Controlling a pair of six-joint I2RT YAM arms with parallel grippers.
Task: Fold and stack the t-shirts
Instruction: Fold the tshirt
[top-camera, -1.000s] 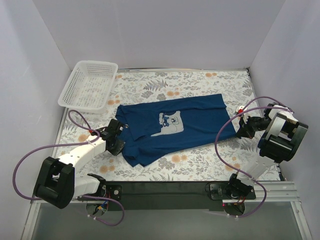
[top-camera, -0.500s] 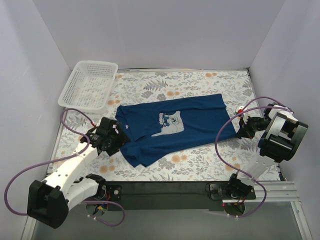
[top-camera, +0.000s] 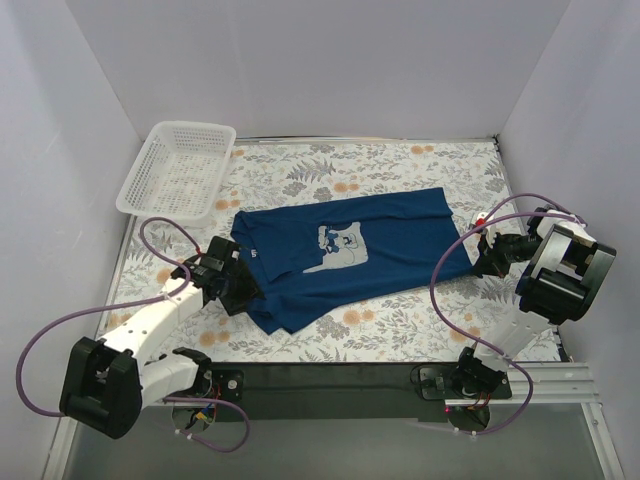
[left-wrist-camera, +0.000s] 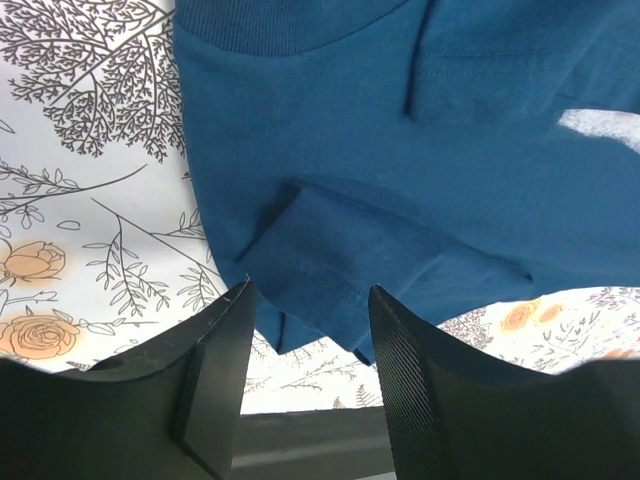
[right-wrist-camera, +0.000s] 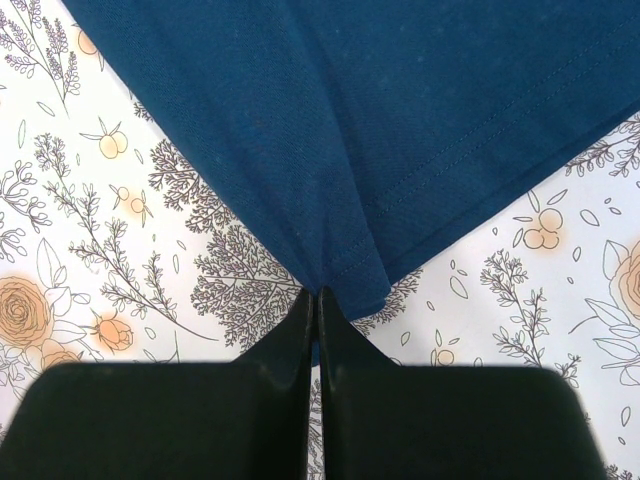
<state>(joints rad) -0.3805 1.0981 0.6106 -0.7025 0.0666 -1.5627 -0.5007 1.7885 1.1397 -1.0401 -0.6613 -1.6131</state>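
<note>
1. Dark navy, the t-shirt (top-camera: 345, 255) lies spread flat in the middle of the flowered table cloth (top-camera: 400, 165) in the top view, with its light grey print facing up. The white mesh basket (top-camera: 178, 172) stands at the far left corner, apart from the shirt. The left gripper (top-camera: 238, 287) is at the left edge of the shirt. The right gripper (top-camera: 482, 258) is at its right corner.
2. In the left wrist view we see the two fingers (left-wrist-camera: 215, 370) spread wide, with nothing held between them. A folded sleeve and the collar of the shirt lie just beyond the tips.
3. In the right wrist view we see the fingers (right-wrist-camera: 300, 340) pressed together, pinching the hemmed corner of the shirt. The rest of the fabric lies flat on the table cloth.
</note>
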